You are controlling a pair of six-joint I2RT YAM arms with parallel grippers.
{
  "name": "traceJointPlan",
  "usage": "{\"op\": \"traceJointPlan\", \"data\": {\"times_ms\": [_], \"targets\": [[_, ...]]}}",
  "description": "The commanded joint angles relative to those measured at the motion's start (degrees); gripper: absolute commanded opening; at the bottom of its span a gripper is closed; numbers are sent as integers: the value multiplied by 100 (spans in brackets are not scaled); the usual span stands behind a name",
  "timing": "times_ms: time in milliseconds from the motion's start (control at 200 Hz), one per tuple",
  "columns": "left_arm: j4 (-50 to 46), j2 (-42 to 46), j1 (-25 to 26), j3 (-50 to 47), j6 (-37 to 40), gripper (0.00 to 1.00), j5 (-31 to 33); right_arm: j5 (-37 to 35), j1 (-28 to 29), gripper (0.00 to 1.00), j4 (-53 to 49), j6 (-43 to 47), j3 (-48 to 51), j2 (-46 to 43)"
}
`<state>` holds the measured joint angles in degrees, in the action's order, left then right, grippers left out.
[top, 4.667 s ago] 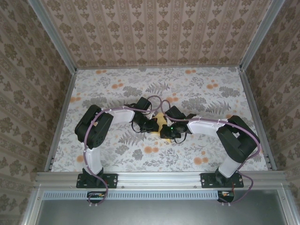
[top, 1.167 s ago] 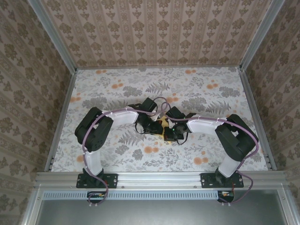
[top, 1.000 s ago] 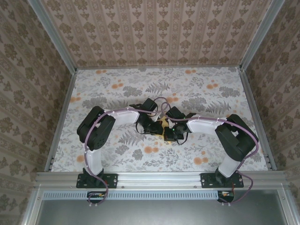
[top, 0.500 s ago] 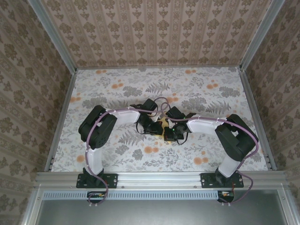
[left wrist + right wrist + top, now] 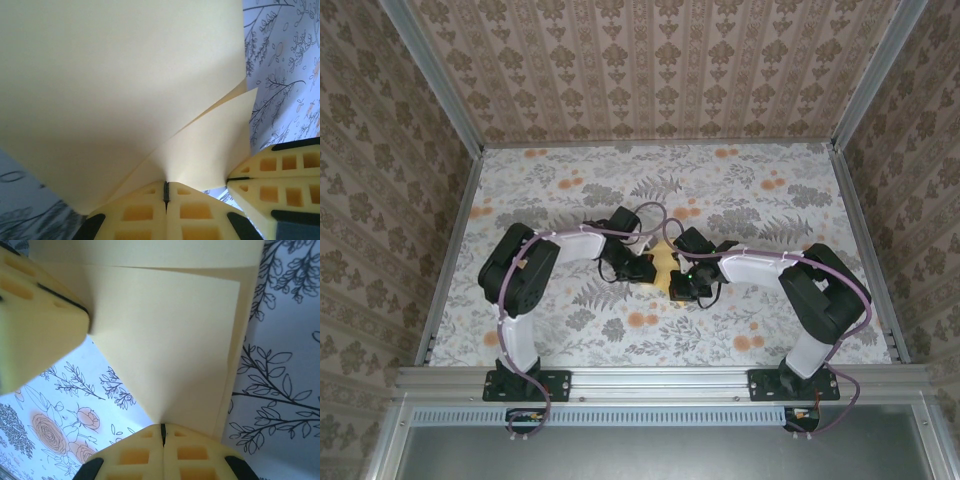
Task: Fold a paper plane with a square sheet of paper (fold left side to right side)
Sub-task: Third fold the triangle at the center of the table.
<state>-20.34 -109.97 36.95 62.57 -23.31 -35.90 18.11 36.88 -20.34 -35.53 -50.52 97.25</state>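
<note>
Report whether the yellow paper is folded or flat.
Folded: the square sheet of paper shows two overlapping layers with offset edges.

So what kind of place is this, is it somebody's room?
Probably a robot test booth, not a room: patterned wall panels stand around a flowered tablecloth, and the left arm and right arm are bolted to a metal rail at the near edge.

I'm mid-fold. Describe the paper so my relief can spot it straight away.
On the flower-print cloth, look at the middle, where the two arms meet. Pinched by the left gripper and right gripper is the square sheet of paper: plain pale yellow and partly folded, unlike the cloth's small orange blossoms.
</note>
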Motion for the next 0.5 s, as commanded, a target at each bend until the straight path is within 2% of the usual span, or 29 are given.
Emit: {"op": "traceJointPlan", "data": {"times_ms": [0,255,495], "targets": [[-273,-42,-409,-186,377,0,943,-477,-32,0,-770,90,271,152],[-390,-50,-901,-5,555,0,893,-387,-34,0,-736,59,284,104],[-481,-18,-1007,181,626,0,807,-292,-32,0,-685,52,314,88]]}}
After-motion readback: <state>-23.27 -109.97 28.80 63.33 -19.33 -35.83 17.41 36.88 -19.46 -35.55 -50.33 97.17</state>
